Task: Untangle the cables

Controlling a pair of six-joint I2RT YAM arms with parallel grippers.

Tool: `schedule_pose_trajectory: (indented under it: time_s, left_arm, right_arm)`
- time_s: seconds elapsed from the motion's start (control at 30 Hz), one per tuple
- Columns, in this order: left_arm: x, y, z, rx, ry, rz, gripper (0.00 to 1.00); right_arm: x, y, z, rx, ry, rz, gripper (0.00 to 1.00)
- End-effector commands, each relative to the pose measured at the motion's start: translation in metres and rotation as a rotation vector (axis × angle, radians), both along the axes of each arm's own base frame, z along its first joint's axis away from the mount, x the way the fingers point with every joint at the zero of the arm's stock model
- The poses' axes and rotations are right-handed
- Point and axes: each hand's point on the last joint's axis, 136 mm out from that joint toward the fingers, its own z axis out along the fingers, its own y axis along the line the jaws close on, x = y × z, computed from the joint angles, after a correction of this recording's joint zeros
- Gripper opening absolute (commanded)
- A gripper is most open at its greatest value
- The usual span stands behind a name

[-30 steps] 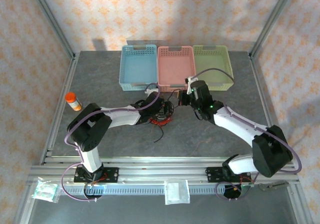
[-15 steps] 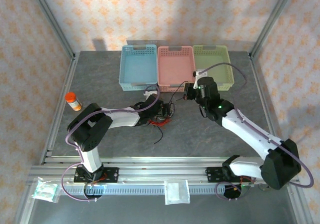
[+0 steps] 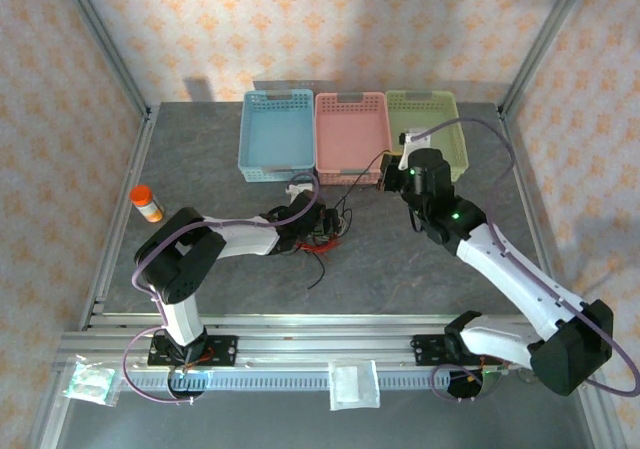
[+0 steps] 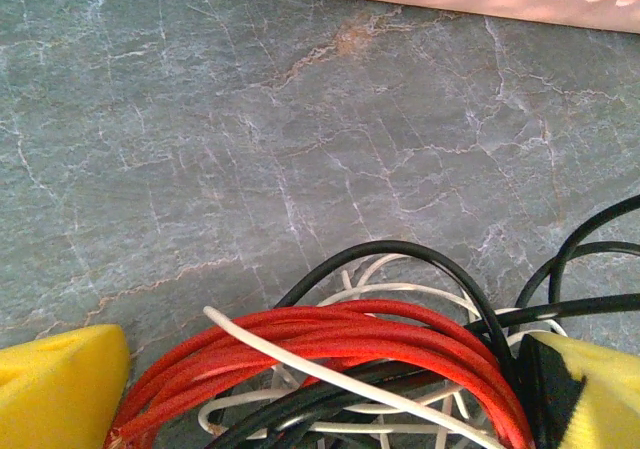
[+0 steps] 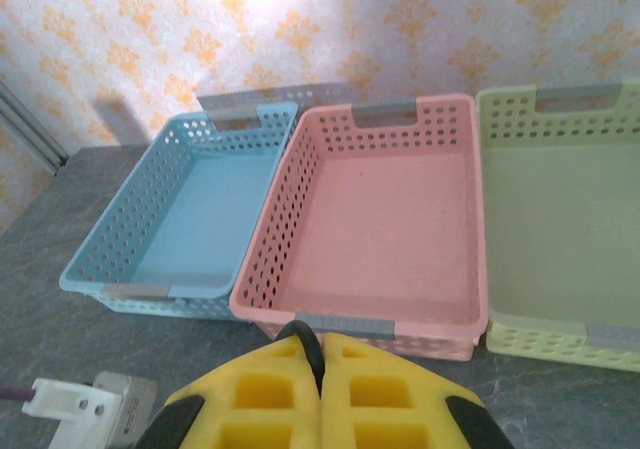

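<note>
Grey stone-look table (image 3: 200,159) | your left gripper (image 4: 320,389) gapes astride cables (image 3: 322,237) at centre | your right gripper (image 5: 320,369), 2 o'clock from them, pinches black cable (image 5: 300,329).

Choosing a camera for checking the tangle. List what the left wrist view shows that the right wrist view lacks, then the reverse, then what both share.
Left wrist: the coiled cables, red, black and white, lying between the yellow pads of the open left tool.
Right wrist: the blue basket, the green basket, the patterned wall, and the right tool shut, with a black strand pinched at its tips.
Shared: the pink basket and the grey table.
</note>
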Motion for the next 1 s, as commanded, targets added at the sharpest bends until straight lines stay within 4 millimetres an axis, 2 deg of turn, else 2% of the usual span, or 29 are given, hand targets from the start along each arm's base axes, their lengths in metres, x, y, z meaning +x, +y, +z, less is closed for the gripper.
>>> schedule_pose_trajectory:
  time_s: [0.0, 0.2, 0.4, 0.97]
  left_arm:
    - [-0.015, 0.024, -0.025, 0.104, 0.057, 0.043, 0.99]
    - [-0.018, 0.028, -0.027, 0.109, 0.061, 0.051, 0.99]
    - [-0.018, 0.028, -0.028, 0.118, 0.066, 0.05, 0.99]
    - [-0.018, 0.036, -0.025, 0.097, 0.062, 0.082, 0.99]
  right_arm:
    - [-0.002, -0.016, 0.064, 0.046, -0.16, -0.066, 0.0]
    - [-0.003, -0.026, 0.08, 0.026, -0.194, -0.108, 0.0]
    - [-0.003, -0.036, 0.103, 0.024, -0.253, -0.162, 0.0]
    - [-0.004, -0.051, 0.161, 0.034, -0.378, -0.227, 0.0]
